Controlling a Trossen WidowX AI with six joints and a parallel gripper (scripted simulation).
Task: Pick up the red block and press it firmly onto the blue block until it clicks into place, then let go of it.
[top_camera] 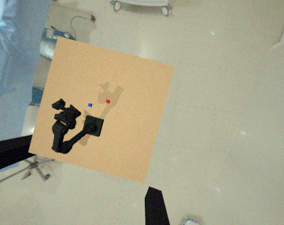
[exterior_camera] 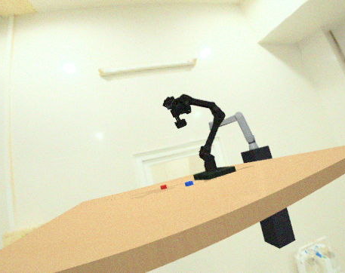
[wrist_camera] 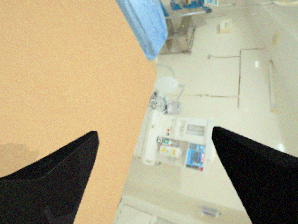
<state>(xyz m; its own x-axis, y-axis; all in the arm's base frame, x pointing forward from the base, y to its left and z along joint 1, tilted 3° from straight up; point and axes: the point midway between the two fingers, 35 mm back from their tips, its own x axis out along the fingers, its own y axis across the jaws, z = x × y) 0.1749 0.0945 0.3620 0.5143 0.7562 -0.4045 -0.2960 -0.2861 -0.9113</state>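
Closest to your wrist camera, your gripper [top_camera: 56, 110] [exterior_camera: 172, 115] [wrist_camera: 155, 134] has its jaws wide apart with nothing between them, raised well above the table [top_camera: 132, 124] [exterior_camera: 141, 226] [wrist_camera: 75, 75]. In the exterior view, you have the red block [top_camera: 107, 101] [exterior_camera: 163, 187] and the blue block [top_camera: 90, 105] [exterior_camera: 189, 183] on the tabletop, near each other but not touching. Behind them you'll find your arm's base [top_camera: 100, 120] [exterior_camera: 232, 169], then a grey arm [exterior_camera: 245, 126], and finally the wall [exterior_camera: 84, 113].
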